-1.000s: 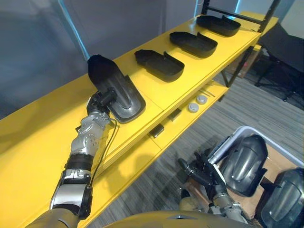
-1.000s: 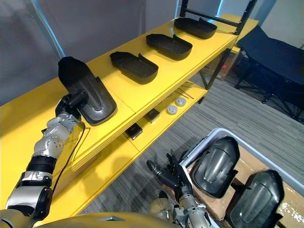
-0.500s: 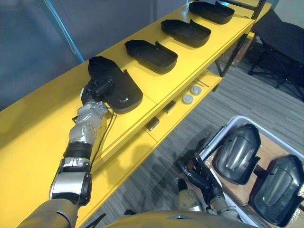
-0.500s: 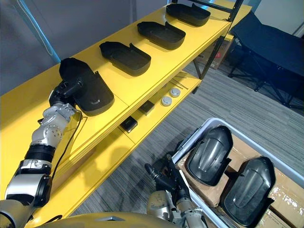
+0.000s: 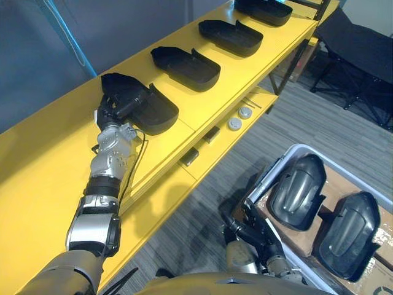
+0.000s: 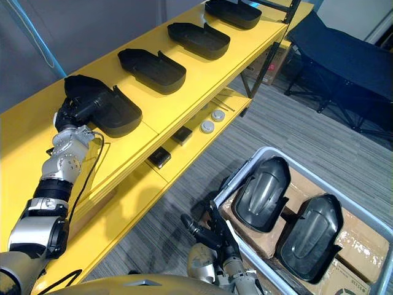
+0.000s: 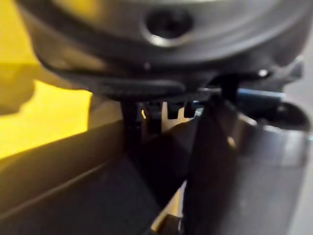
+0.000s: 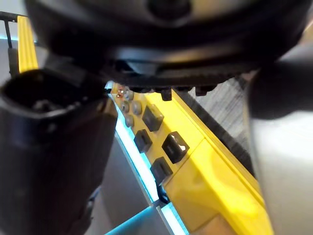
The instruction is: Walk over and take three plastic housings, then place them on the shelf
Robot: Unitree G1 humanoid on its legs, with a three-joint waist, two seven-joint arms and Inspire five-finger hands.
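Tilted up on its end a second ago, the black housing (image 5: 150,110) now lies flat on the shelf (image 5: 49,160), hollow side up.

1. Left hand (image 5: 112,112): its fingers (image 5: 123,106) are spread open at the near end wall of the black housing. The left wrist view shows dark plastic close against the hand and yellow shelf just beyond. Grip judged released.

2. Black housing: it rests on the top board, at the near end of a row of housings (image 5: 187,64) laid the same way along the shelf. Three lie there besides the one at the left hand, each well apart from the next.

3. Right hand (image 6: 206,228): it hangs low in front of the robot, fingers loosely spread, holding nothing. It is near the grey crate (image 5: 276,173) but apart from it.

4. Grey crate: two grey housings (image 5: 298,192) lie inside, side by side on cardboard.

5. Lower board: small round parts (image 5: 234,123) and dark blocks (image 5: 212,134), none of them touched.

Finding: the set-down looks complete, and the shelf carries the part's weight. What remains, in my judgement, is to draw the left hand straight back without dragging the end wall. Main risk: a finger catches the rim and skews the part towards the front edge.
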